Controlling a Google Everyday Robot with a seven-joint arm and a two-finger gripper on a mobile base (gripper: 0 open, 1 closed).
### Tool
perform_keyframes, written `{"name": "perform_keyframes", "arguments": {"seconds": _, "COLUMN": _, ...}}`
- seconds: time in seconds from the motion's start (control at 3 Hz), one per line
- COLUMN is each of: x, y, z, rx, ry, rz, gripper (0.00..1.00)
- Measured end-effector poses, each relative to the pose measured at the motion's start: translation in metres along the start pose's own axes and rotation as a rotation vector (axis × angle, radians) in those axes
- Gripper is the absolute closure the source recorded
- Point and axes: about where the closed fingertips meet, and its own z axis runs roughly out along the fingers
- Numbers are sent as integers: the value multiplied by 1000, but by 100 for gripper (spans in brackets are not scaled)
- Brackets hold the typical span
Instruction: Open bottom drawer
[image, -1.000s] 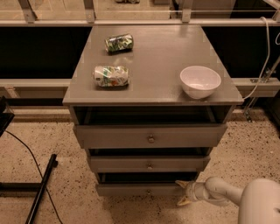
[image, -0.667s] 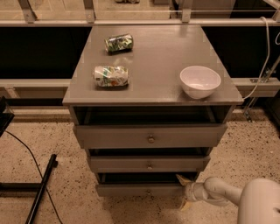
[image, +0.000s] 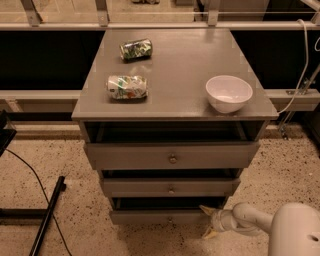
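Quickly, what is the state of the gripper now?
Gripper: open, holding nothing, at the right end of the bottom drawer.

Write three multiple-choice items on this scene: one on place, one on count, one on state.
1. Where is the gripper?
A at the top drawer's knob
B at the bottom drawer's right end
C at the middle drawer's left end
2. How many cans lie on the cabinet?
A four
B one
C two
3. How does the bowl stand?
A upright
B upside down
C on its side

Answers: B, it sits low beside that drawer front; C, one behind the other; A, its rim faces up.
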Motion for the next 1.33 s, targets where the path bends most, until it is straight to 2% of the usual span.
{"name": "perform_keyframes", "arguments": {"seconds": 0.67, "x": -3, "y": 19, "z": 3, "rx": -41, "ry": -4, "rz": 7, "gripper": 62}}
{"name": "perform_keyframes", "arguments": {"seconds": 1.0, "x": -5, "y": 19, "z": 0, "rx": -41, "ry": -5, "rz": 4, "gripper": 73}}
{"name": "perform_keyframes", "arguments": {"seconds": 1.33, "x": -5, "y": 19, "z": 0, "rx": -41, "ry": -5, "rz": 3, "gripper": 58}}
